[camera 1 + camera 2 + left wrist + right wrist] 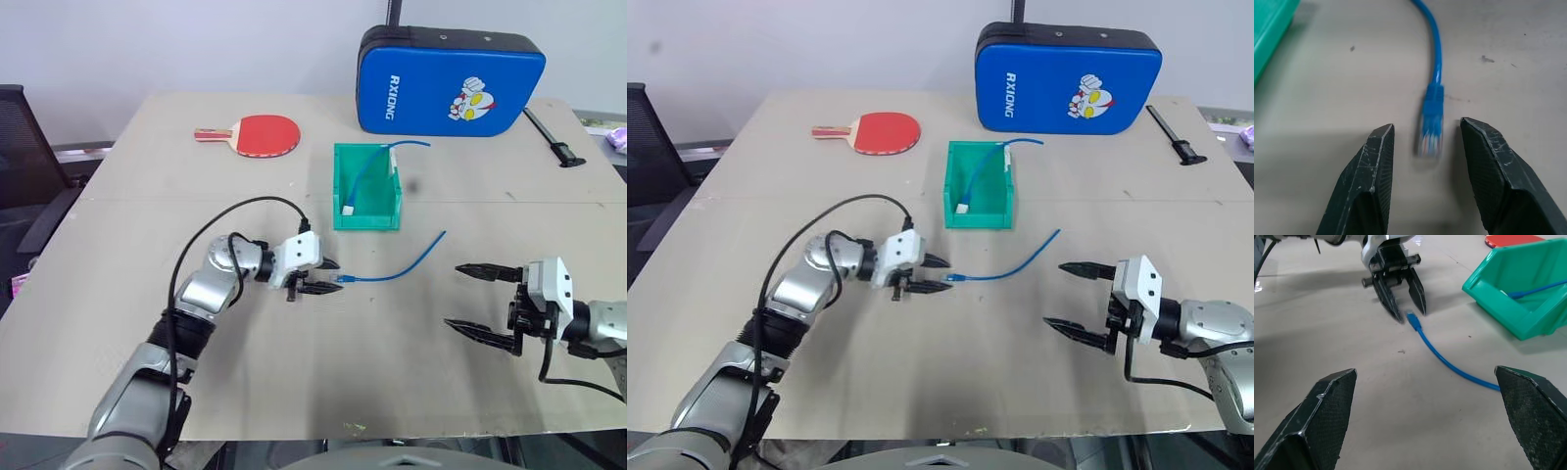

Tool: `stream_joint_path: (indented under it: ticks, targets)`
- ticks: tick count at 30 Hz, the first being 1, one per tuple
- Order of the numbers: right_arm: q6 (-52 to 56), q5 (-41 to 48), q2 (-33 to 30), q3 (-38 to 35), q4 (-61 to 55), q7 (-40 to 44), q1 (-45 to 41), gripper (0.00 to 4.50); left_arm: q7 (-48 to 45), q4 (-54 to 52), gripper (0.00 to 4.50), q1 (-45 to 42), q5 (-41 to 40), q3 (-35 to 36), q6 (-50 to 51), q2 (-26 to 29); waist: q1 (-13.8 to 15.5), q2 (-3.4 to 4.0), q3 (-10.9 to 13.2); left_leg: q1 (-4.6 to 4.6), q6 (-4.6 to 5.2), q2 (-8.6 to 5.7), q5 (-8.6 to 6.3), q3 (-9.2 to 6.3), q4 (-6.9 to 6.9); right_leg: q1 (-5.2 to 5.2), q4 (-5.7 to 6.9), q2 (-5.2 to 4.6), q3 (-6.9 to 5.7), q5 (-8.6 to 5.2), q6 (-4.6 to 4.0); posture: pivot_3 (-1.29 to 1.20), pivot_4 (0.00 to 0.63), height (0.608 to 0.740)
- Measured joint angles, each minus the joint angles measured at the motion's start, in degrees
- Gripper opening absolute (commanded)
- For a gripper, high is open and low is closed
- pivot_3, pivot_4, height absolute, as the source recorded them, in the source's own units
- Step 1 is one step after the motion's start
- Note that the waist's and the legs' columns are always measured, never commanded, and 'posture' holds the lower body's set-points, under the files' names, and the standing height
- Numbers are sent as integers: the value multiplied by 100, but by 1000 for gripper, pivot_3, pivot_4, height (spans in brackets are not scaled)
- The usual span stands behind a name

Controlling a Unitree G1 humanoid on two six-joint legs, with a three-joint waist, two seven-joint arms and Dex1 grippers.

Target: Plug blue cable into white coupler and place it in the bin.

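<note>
Your blue cable (397,268) is a thin, curved cord lying flat on the tabletop (294,372) in front of the green bin (366,187). Its clear plug (1430,138) sits between your left claw (325,276) fingers, which are parted and not touching it. Your right claw (470,299) is spread wide, holding nothing.

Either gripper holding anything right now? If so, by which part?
Nothing is held. The left gripper is open, its fingers either side of the blue cable's plug end on the table, not closed on it. The right gripper is wide open and empty.
</note>
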Motion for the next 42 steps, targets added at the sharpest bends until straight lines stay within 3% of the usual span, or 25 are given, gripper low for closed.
stream_joint_path:
  ticks: [3,6,9,18,23,27,34,41,42]
  targets:
    - [4,0,0,0,-28,-40,41,4500,11,10,2162,0,33,-5,-14,-76,-6,0,0,0,0,2,0,0,0,0,1,1,0,0,0,0,150,728]
    - [6,-1,0,0,-39,-94,86,4500,27,10,1363,1,98,-1,-30,-69,-7,0,0,1,0,2,0,0,0,0,1,0,0,0,0,0,150,728]
    - [7,-1,0,0,-39,-106,91,4500,34,1,59,-2,115,15,-59,-36,-12,0,-1,4,0,3,0,1,0,1,2,1,1,0,0,0,150,728]
    - [121,54,86,34,-50,-174,97,4500,-94,-267,59,138,-156,86,387,26,-20,1,-1,4,0,7,0,0,-1,0,3,5,2,0,0,0,150,728]
    - [1238,907,332,165,-574,-783,284,4500,-13,-944,59,241,-1130,449,1678,-423,-1,-2,1,-8,0,8,0,-8,3,-1,3,-2,-7,0,0,0,150,728]
    - [2301,2171,705,205,-872,-1464,390,4500,317,-1690,59,239,-2146,932,2928,-742,-27,-2,1,-2,0,10,0,-9,2,-1,5,-3,-2,0,-1,0,150,728]
    - [2848,3363,1723,256,-862,-2740,-568,4500,824,-2368,59,419,-3199,1180,4180,-992,-34,-2,1,5,0,11,0,-10,1,-1,10,7,3,1,-3,0,150,728]
    - [2879,3665,2388,540,-794,-3336,-1280,4500,1350,-2516,59,437,-3943,1450,4787,-1343,-15,-3,1,-4,0,3,0,-9,1,-2,3,1,6,1,-1,0,150,728]
    - [2879,3663,2446,579,-786,-3364,-1283,3905,1421,-2523,0,428,-4005,1499,4837,-1373,-18,-2,1,-4,0,2,0,-9,1,-3,3,1,6,1,-1,0,150,728]
